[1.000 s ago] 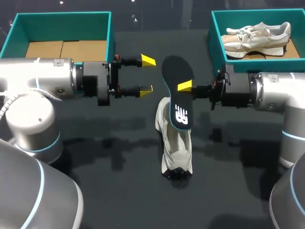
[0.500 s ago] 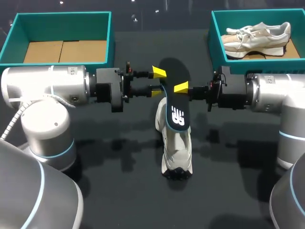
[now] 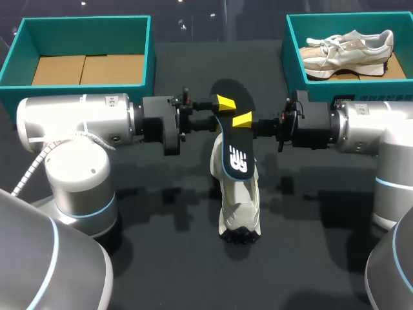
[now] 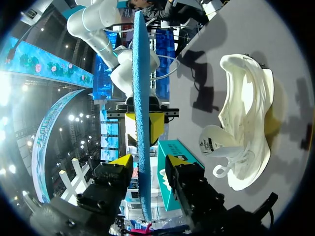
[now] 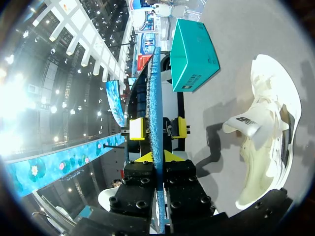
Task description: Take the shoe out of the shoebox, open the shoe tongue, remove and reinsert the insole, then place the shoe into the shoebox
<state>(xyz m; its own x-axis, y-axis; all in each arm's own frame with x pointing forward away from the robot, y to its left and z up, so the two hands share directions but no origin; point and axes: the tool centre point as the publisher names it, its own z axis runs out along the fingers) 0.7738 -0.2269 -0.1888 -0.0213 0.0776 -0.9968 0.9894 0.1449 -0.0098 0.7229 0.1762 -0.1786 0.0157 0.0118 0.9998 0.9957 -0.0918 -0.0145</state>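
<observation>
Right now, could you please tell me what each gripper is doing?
Left gripper: open around the insole, not gripping it.
Right gripper: shut on the insole.

Two silver robot arms (image 3: 71, 116) (image 3: 374, 126) are facing each other over a dark table (image 3: 129, 213) carrying teal shoeboxes (image 3: 147, 51) (image 3: 290, 55), marking a robotics test bench

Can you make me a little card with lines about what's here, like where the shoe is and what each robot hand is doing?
insole: out of the shoe, held roughly level over it
right gripper: shut on the insole
left gripper: open, one finger on each side of the insole, with gaps
shoe: white, on the dark table, under the insole
right shoebox: teal, holds the other shoe
left shoebox: teal, cardboard floor showing
</observation>
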